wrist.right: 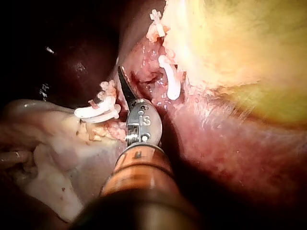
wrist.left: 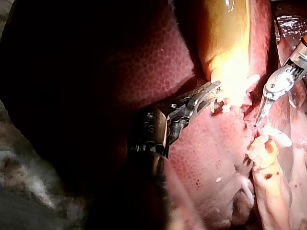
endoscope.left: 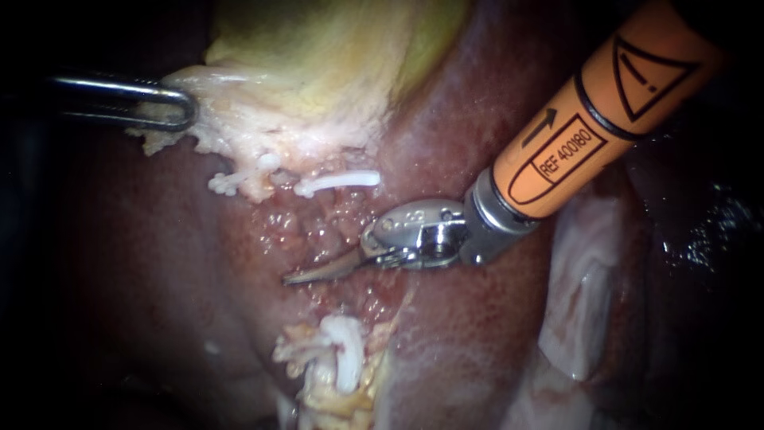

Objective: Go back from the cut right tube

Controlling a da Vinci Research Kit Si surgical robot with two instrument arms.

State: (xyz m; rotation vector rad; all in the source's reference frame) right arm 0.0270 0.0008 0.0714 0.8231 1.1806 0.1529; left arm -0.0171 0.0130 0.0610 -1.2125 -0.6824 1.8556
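Our right instrument's hand is clenched and empty, its blades lying between the two clipped ends of the cut tube. Our left instrument's hand grasps the gallbladder at its pale edge.

Endoscope sits close over the liver, facing the clips below the gallbladder. Left wrist camera looks along the left instrument from behind; right wrist camera rides closer behind the right instrument. All 3 share the clips.
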